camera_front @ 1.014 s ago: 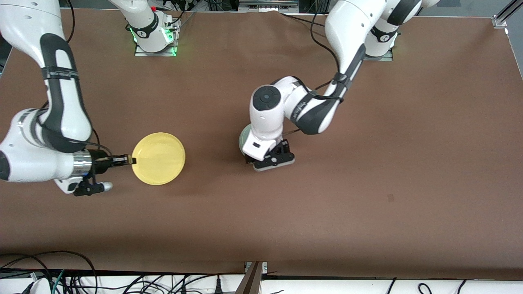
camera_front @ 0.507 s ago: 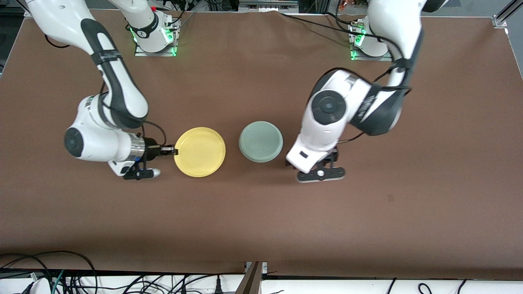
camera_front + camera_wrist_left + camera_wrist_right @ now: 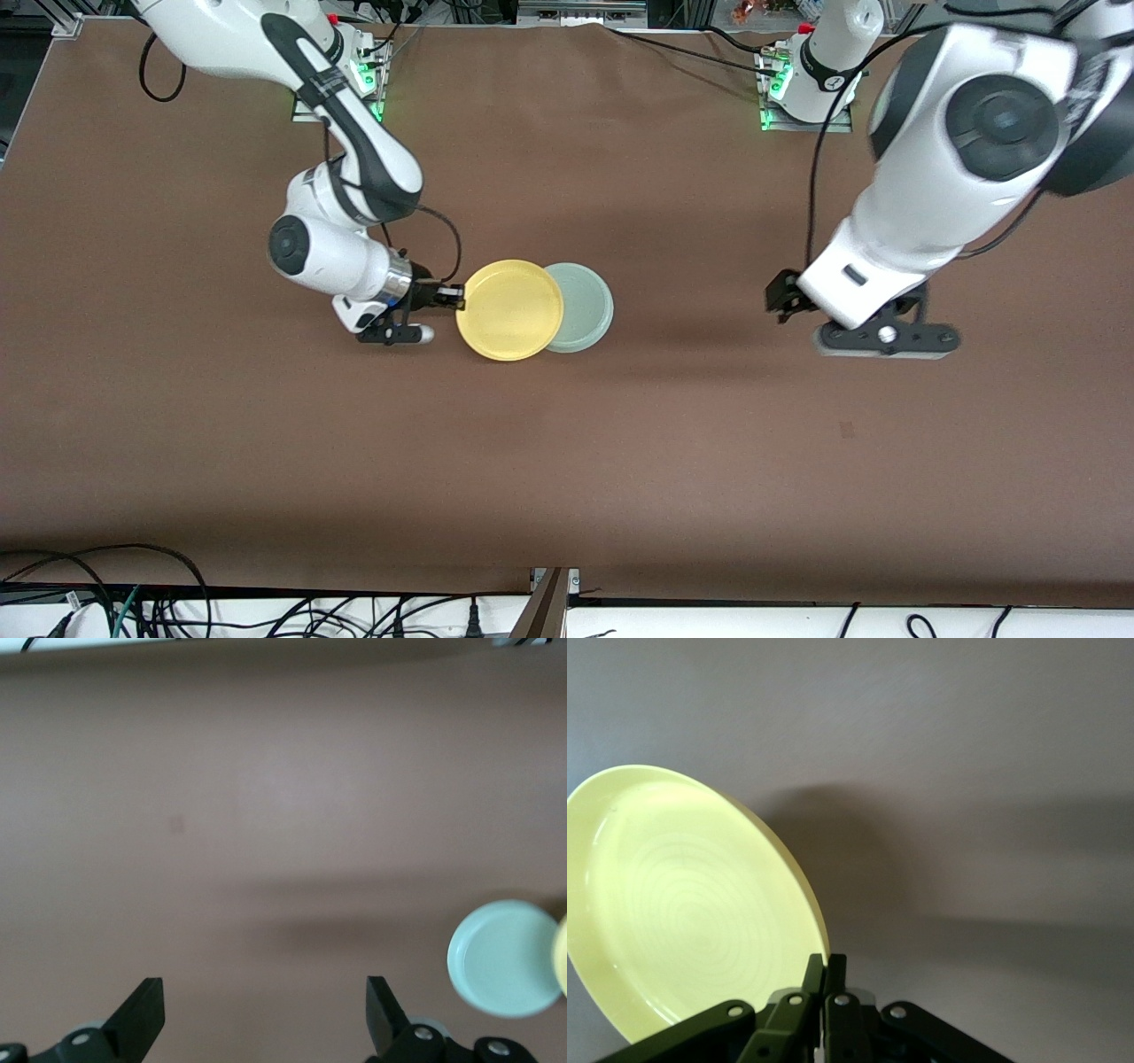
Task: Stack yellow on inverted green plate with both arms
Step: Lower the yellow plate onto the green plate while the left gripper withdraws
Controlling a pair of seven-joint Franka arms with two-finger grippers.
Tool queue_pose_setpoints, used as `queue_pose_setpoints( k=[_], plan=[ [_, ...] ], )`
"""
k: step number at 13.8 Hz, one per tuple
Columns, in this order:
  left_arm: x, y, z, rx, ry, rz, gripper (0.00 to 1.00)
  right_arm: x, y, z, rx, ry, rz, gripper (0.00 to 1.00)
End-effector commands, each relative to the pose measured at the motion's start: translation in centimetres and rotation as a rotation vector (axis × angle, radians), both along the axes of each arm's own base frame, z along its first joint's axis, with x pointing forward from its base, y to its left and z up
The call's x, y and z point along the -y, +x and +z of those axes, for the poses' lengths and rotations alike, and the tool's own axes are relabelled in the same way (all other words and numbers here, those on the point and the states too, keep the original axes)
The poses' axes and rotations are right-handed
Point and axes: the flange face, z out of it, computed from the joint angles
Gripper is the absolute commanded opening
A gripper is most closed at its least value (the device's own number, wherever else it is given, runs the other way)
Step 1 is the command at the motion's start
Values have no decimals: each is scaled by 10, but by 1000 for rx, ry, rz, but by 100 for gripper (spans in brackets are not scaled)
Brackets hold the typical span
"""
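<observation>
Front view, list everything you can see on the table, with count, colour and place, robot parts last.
Yellow plate: one, bright yellow, held by its rim, overlapping part of the green plate.
Green plate: one, pale mint green, on the table near the middle, partly covered by the yellow plate.
Table: one, brown.
Cables: several, black, along the edge nearest the front camera.
Right gripper: one, black, shut on the yellow plate's rim.
Left gripper: one, black, open, over bare table toward the left arm's end.
</observation>
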Motion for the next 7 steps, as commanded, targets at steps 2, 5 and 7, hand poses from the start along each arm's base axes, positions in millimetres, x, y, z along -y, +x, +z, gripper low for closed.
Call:
queue_pose_setpoints(
  k=[2,5,7],
  plan=[
    [-52,-37,53,-36,-45,-108,100,-46,-27,-13,7,4,-37,0],
    [-112,-57,40,-91,-36,-143,100,-68,-42,-38,20,6,-39,0],
    [-141,-67,25,-99,-35,-96,100,-74,-45,-49,34,11,-43,0]
  ],
)
